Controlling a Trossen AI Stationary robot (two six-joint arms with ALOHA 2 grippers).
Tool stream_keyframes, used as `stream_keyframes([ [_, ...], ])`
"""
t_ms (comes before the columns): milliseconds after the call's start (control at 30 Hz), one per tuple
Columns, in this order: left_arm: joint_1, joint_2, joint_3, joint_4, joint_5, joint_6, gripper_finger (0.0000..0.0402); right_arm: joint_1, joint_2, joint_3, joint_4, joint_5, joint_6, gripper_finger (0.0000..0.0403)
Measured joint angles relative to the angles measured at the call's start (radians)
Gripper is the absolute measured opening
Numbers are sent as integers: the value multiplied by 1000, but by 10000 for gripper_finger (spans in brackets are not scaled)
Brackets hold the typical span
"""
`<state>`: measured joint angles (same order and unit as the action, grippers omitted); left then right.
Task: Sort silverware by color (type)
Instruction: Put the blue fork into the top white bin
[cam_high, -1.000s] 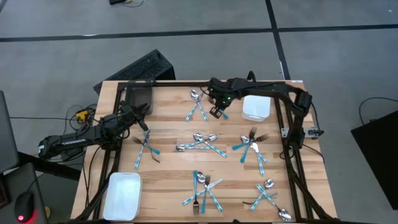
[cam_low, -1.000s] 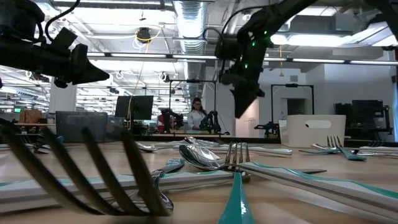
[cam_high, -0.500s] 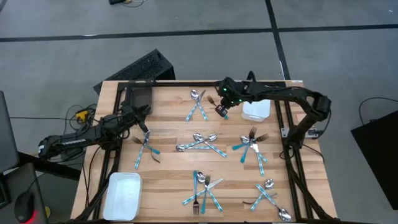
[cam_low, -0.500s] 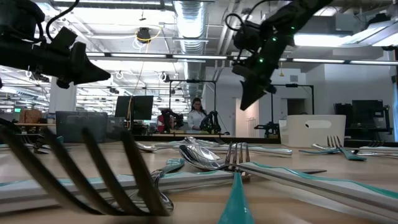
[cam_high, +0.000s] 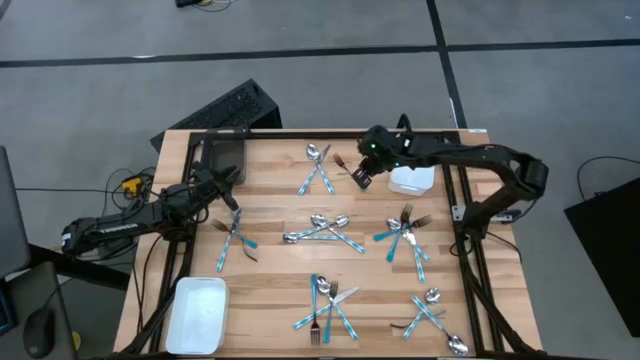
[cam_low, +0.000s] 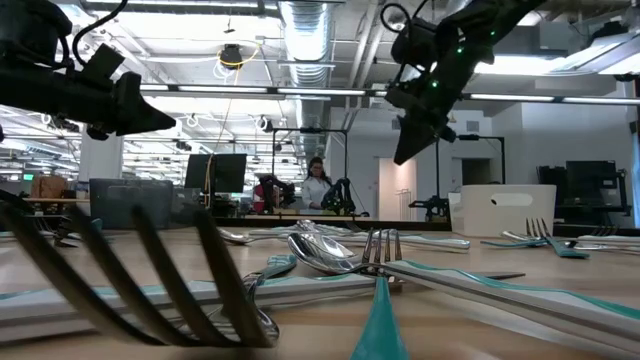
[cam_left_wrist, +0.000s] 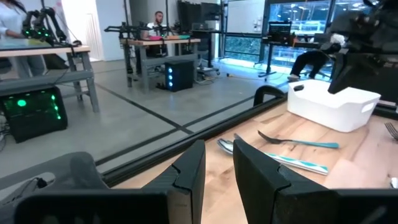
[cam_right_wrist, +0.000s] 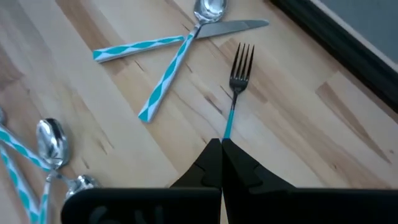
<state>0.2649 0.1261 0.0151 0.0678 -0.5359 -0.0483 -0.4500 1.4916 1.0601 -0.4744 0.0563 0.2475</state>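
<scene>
My right gripper (cam_high: 361, 180) hangs at the far right of the table beside a white tray (cam_high: 412, 176), well above the tabletop in the low view (cam_low: 403, 155). It is shut and empty above a teal-handled fork (cam_right_wrist: 237, 71), which also shows in the high view (cam_high: 342, 160). My left gripper (cam_high: 230, 180) waits at the far left by the dark grey bin (cam_high: 225, 155). It is empty, with a narrow gap between its fingers (cam_left_wrist: 219, 149). Small heaps of silverware lie on the wood, such as a spoon and knife (cam_high: 318, 170). My right gripper holds nothing between its two fingertips. The fingers come from above, slanting toward the table's left. The fork lies on the table below the fingertips, its prongs (cam_right_wrist: 242, 53) pointing toward the spoon and knife pair.
More silverware heaps lie at the left (cam_high: 235, 240), middle (cam_high: 325, 230), right (cam_high: 405, 235), near middle (cam_high: 325, 305) and near right (cam_high: 435, 315). A second white tray (cam_high: 198, 312) stands at the near left corner. A person shows in the room far behind (cam_low: 318, 185).
My right gripper has gone toward the table's right edge, toward the white tray, and has risen.
</scene>
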Motion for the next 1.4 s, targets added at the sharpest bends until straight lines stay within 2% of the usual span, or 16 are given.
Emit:
stream_keyframes([
  [167, 0, 0, 0, 0, 0, -2, 71, 0, -81, -68, 9, 54, 26, 19],
  [300, 0, 0, 0, 0, -1, 0, 71, -3, -155, -155, 53, 58, 61, 19],
  [433, 1, 0, 0, 2, -47, 16, 71, 0, -217, -202, 61, 63, 84, 19],
  [667, 1, 0, 0, 40, -56, 55, 71, 28, -303, -218, 41, 84, 87, 20],
  [800, 1, 0, 0, 46, -56, 56, 71, 45, -338, -218, -25, 166, 107, 20],
  [1100, 1, 0, 0, 50, -56, 55, 71, 14, -350, -218, -123, 314, 157, 20],
  [1233, 1, 0, 0, 61, -56, 46, 71, 4, -324, -217, -66, 288, 176, 29],
  [1400, 1, 0, 0, 73, -55, 17, 71, 14, -263, -217, 36, 254, 178, 62],
])
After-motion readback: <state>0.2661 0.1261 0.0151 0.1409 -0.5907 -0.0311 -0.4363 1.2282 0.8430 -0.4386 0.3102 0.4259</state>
